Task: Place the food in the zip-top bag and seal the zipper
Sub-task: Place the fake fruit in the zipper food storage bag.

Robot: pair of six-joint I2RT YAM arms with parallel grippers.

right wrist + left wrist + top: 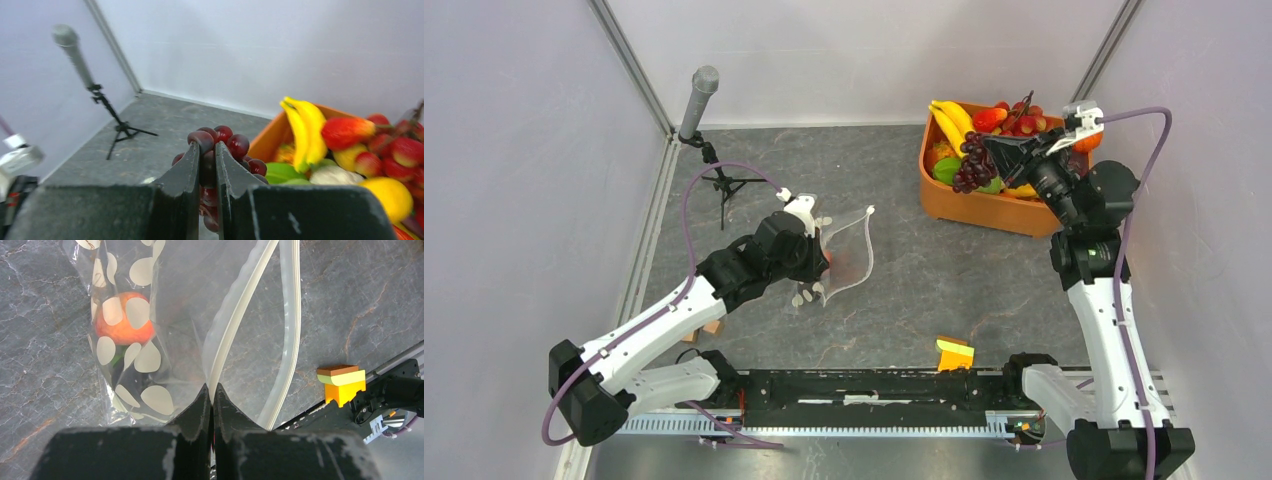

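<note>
The left jaws are clamped on the zipper (239, 315) lip of the zip-top bag (180, 315), holding its mouth agape over the tabletop (40, 340); one orange fruit (122, 322) lies inside. The film looks thin, limp and slippery, so the stiffer strip is the better hold. The right jaws pinch a light, dangling grape bunch (235, 145), the right arm stretched forward over the orange tub (984, 210).

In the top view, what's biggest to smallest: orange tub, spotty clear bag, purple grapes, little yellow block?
1. orange plastic tub
2. clear dotted plastic bag
3. dark purple grape bunch
4. small yellow-orange block
Last two look close; grapes may be nearer the camera.
</note>
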